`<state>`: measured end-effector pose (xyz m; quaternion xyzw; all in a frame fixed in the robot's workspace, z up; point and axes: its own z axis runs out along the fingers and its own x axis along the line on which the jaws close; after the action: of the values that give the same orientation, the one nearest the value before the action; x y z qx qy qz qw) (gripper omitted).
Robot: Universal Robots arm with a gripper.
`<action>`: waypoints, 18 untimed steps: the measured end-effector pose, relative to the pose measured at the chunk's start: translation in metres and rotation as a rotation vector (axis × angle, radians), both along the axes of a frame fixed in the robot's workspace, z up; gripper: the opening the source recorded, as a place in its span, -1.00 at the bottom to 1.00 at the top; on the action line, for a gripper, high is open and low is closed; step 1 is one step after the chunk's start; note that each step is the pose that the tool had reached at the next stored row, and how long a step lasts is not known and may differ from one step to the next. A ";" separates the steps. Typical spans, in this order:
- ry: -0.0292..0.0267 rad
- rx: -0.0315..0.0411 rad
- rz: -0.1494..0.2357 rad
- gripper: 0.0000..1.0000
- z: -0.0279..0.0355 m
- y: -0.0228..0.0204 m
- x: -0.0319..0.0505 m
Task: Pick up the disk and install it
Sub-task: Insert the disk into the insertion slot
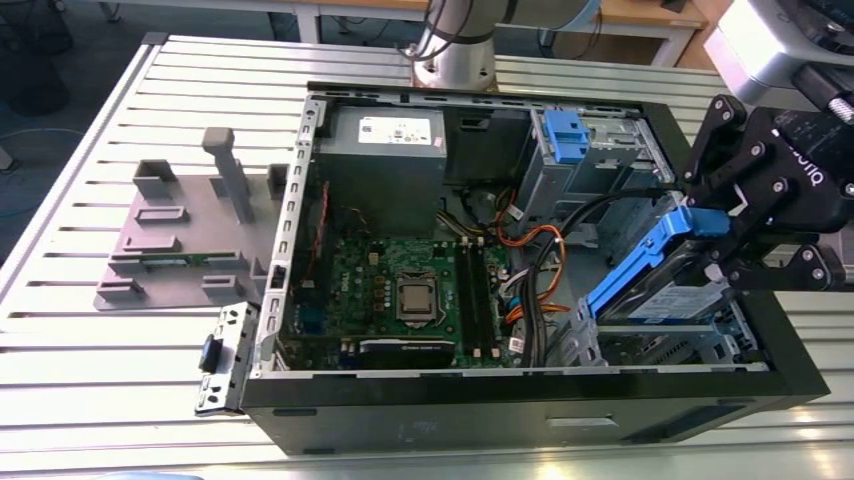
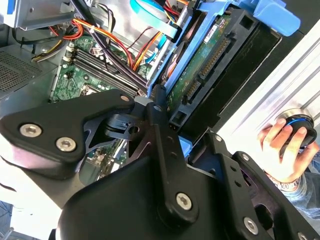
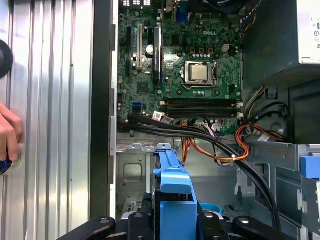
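The disk (image 1: 650, 268), a silver drive in a blue plastic bracket, hangs tilted over the metal drive bay (image 1: 667, 340) at the near corner of the open computer case (image 1: 534, 410), on the exterior view's right. My black gripper (image 1: 727, 235) is shut on the disk's upper end. In the second wrist view the disk's green circuit-board underside (image 2: 210, 55) and connector run away from the gripper (image 2: 167, 125). In the first wrist view the blue bracket (image 3: 172, 185) sticks out between the gripper's fingers (image 3: 100, 225), above the bay.
Orange and black cables (image 1: 534, 260) lie between the motherboard (image 1: 400, 290) and the bay. A grey power supply box (image 1: 387, 135) and a bare blue clip (image 1: 567, 135) sit at the case's far side. A grey fixture (image 1: 180, 235) stands beside the case. A person's hand (image 2: 280, 150) rests on the slatted table.
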<state>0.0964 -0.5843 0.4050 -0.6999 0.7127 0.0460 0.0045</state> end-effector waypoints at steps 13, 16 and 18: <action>0.0000 0.0000 0.000 -0.26 -0.0039 0.0000 0.0000; 0.0000 0.0000 0.000 -0.26 -0.0049 0.0000 0.0000; 0.0000 0.0000 0.000 -0.26 -0.0058 0.0000 0.0000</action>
<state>0.0964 -0.5843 0.3993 -0.6999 0.7127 0.0460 0.0045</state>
